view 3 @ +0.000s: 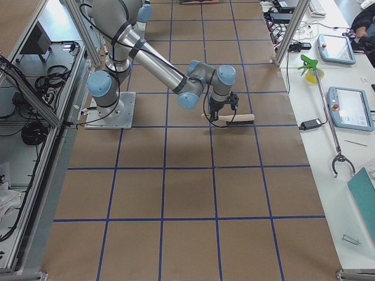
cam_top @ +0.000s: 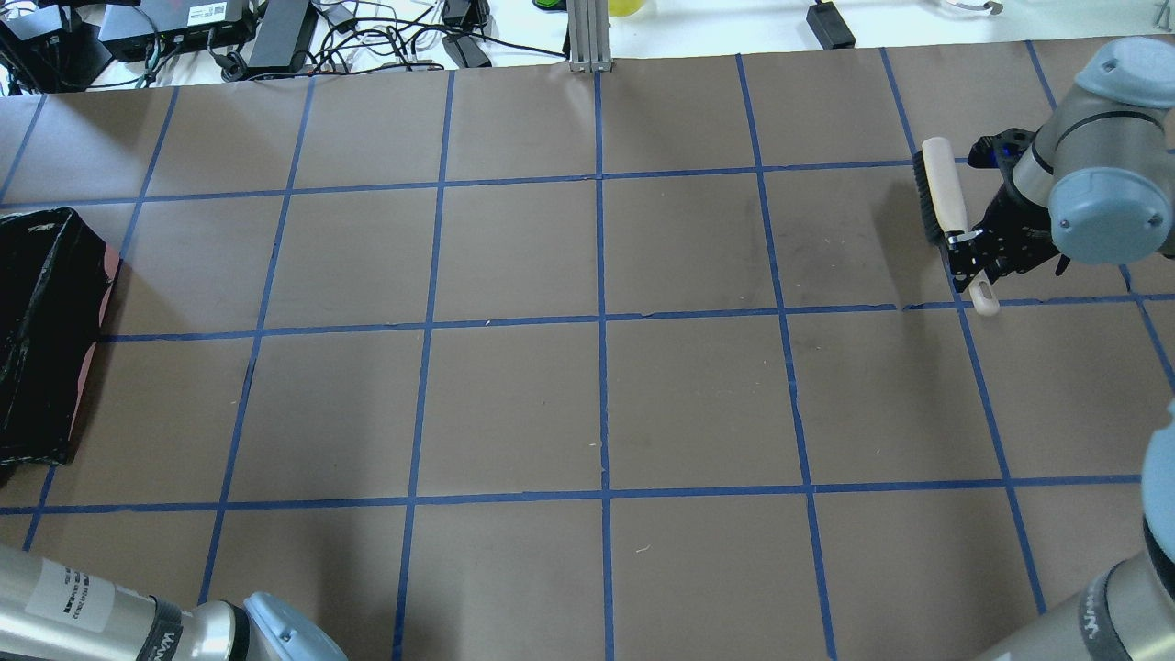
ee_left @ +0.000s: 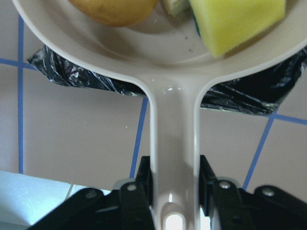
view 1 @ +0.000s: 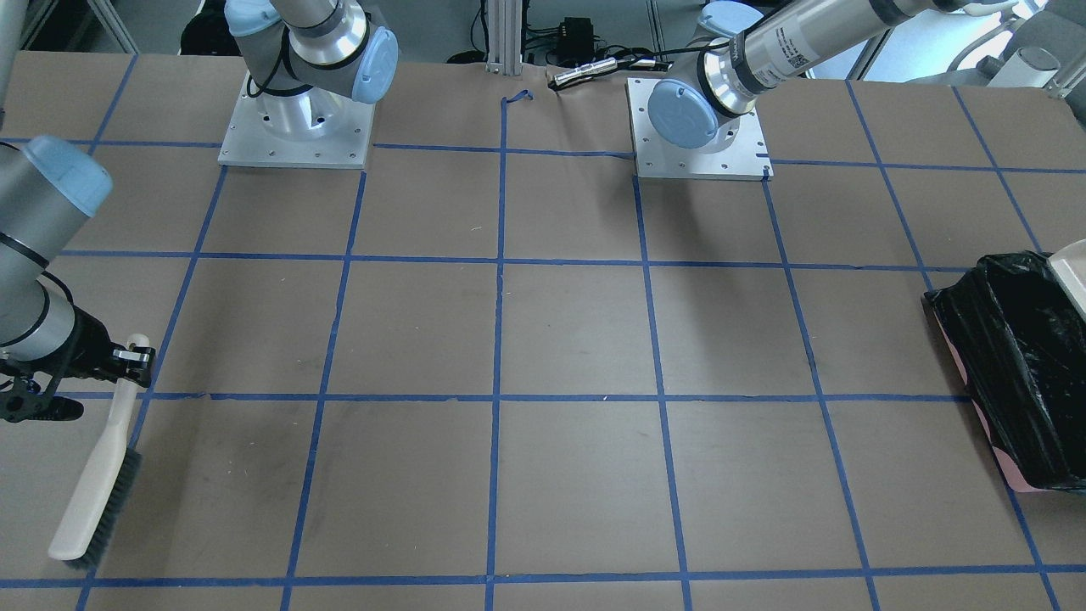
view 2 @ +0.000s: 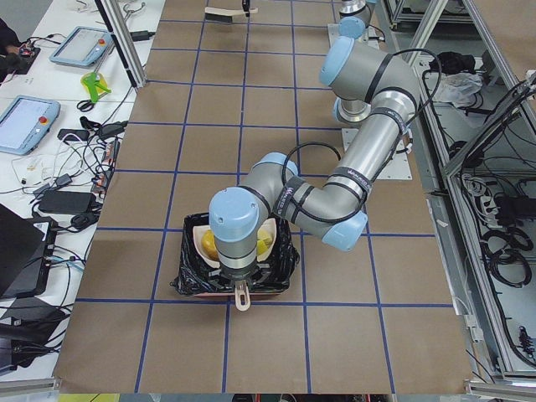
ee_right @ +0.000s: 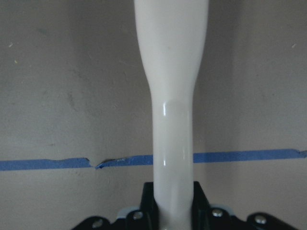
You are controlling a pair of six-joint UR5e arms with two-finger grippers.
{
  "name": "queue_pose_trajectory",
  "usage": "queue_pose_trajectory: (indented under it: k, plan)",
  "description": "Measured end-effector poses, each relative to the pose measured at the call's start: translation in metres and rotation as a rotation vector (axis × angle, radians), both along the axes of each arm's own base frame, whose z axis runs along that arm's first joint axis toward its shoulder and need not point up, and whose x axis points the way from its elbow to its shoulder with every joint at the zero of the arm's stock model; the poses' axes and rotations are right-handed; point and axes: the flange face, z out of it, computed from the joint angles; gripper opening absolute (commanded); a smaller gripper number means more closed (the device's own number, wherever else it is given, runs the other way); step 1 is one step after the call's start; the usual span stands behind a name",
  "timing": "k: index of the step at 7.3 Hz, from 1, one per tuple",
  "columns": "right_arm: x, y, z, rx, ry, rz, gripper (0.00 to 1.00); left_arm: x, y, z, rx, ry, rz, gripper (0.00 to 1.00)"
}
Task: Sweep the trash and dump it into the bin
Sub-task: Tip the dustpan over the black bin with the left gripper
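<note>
Clenching dustpan (ee_left: 173, 115) in left end effector (ee_left: 173, 179) above bin (ee_left: 242, 98); carrying potato (ee_left: 115, 10) at 11 o'clock, yellow wedge (ee_left: 235, 20) at 1 o'clock; gripping brush (ee_right: 171, 72) in right end effector (ee_right: 172, 194).

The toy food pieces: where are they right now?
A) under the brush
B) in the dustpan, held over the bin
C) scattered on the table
B: the left wrist view shows the potato and the wedge lying in the dustpan, its handle gripped by the left hand, with the black-lined bin beneath it.
</note>
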Motion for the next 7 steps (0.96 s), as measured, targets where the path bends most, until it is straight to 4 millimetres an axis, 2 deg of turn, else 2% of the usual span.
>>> queue_pose_trajectory:
  k: [1, 2, 4, 5, 6, 7]
  plan:
    - [0.003, 0.0, 0.0, 0.002, -0.005, -0.001, 0.0, -0.004, -0.004, 0.007, 0.062, -0.057, -0.048, 0.0]
    - [0.008, 0.0, -0.001, 0.006, -0.009, 0.004, 0.0, -0.018, -0.019, 0.017, 0.119, -0.136, -0.08, 0.0]
    - [0.013, 0.001, -0.004, 0.02, -0.009, 0.022, 0.0, -0.065, -0.061, 0.04, 0.193, -0.318, -0.118, 0.0]
    - [0.013, 0.001, -0.005, 0.024, -0.009, 0.024, 0.07, -0.078, -0.07, 0.042, 0.207, -0.352, -0.127, 0.0]
    - [0.012, 0.001, -0.006, 0.026, -0.009, 0.022, 0.57, -0.084, -0.072, 0.041, 0.218, -0.364, -0.131, 0.0]
    - [0.012, 0.0, -0.007, 0.027, -0.009, 0.021, 0.59, -0.087, -0.072, 0.039, 0.226, -0.376, -0.132, 0.0]
